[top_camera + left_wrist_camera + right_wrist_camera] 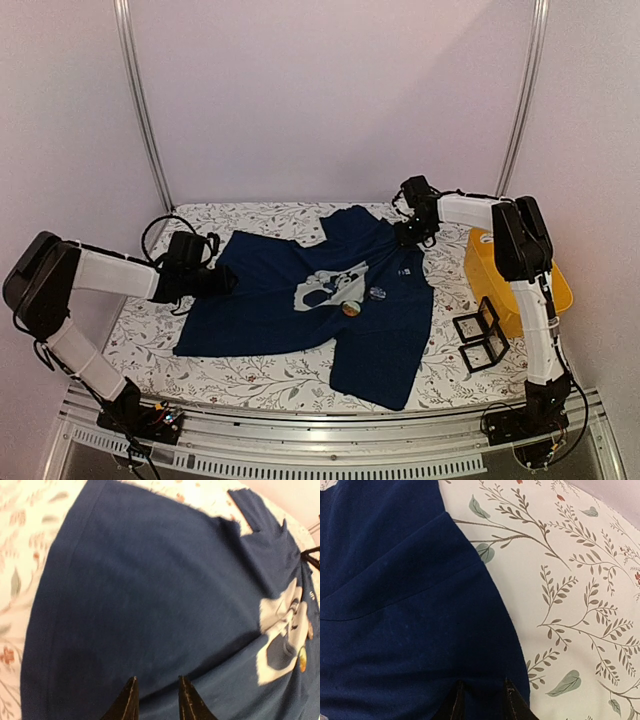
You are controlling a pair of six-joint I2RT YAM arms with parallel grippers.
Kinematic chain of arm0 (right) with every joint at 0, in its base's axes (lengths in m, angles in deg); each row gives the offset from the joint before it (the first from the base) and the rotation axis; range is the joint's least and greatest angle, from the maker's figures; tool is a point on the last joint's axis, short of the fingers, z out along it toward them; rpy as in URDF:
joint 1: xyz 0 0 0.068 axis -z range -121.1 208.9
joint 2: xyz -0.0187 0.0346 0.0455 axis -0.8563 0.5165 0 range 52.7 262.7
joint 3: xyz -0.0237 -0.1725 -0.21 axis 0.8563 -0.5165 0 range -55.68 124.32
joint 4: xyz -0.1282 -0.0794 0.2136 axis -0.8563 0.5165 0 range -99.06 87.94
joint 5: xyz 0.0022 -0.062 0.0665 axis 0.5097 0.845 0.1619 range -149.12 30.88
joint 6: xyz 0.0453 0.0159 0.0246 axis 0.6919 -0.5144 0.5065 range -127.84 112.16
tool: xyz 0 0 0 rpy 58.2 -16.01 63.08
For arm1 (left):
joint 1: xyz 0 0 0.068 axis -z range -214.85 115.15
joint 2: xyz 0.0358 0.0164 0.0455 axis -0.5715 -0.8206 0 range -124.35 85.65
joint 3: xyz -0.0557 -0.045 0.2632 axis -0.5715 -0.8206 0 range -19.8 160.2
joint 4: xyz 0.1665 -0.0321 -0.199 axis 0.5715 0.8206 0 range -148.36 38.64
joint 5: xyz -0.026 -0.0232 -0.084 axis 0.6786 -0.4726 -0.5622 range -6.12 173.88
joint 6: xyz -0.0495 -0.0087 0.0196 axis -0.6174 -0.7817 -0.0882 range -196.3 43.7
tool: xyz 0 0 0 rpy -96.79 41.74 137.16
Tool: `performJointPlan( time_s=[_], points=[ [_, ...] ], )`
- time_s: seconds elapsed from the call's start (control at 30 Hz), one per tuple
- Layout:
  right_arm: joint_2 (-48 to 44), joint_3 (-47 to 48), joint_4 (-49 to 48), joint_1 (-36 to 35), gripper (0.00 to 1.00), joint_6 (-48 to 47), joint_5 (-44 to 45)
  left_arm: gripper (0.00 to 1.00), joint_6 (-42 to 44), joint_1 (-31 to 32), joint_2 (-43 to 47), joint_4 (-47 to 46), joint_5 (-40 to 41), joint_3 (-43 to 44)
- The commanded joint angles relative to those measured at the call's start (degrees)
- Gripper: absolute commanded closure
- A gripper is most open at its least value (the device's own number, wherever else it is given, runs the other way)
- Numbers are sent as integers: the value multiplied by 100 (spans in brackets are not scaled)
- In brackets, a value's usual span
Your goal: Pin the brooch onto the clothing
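Booth: Start at the left of the overhead view. Where's your left tool?

Me: My left tool (157, 682) is at the left edge of the clothing (270, 300). Its tips are a narrow way apart, with navy cloth showing between them. Pinching or only resting on it? Not pinching. Resting on it or held just over it, I cannot tell.

Booth: And the shirt itself?

Me: It's spread across the middle of the worktop (150, 340), pale print (330, 288) facing up at centre frame. By the print lie two small round pieces: an orange brooch (350, 309) at its lower right corner and a bluish badge (378, 293) just right of that. Both are on the cloth. Pinned through or merely lying there, they're too small to say.

Booth: Over to the right?

Me: My right tool (484, 682) is at the shirt's upper right edge. Tips slightly parted over navy cloth, grip unclear. Further right are a yellow bin (480, 270) and two black open boxes (480, 338).

Booth: Progress?

Me: Early, I'd judge. Neither tool carries a brooch and both are at the cloth, so this looks like spreading the shirt. Picking up and pinning remain, unless those pieces are already fastened.
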Motion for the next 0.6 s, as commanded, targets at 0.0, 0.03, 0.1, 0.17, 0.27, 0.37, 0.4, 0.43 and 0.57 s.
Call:
performJointPlan(
  time_s=[0.0,0.03,0.1,0.17,0.27,0.37,0.4,0.43,0.57],
  points=[
    [-836,-37,328,-356,74,-206,217,74,652,-181,-631,109,172,1595],
    [-1083,-230,295,-483,74,-170,261,76,722,-223,-963,305,183,2023],
    [-1642,-884,166,-778,74,-81,334,80,882,-326,-1614,590,190,2689],
    [-2140,-1705,55,-1102,76,91,258,81,991,-406,-2189,778,185,3195],
    [-2837,-2801,95,-1649,86,675,-56,83,1100,-530,-3130,1371,77,4046],
    [-3303,-3575,146,-2230,97,1096,-193,86,1050,-561,-3641,1589,-160,4605],
    [-3386,-3805,187,-2431,100,1318,-171,86,994,-566,-3725,1577,-197,4673],
    [-3481,-3999,245,-2603,100,1446,-176,86,924,-571,-3784,1553,-217,4729],
    [-3653,-4833,285,-3133,100,2196,-432,87,623,-678,-4115,1598,-349,4973]
  ],
)
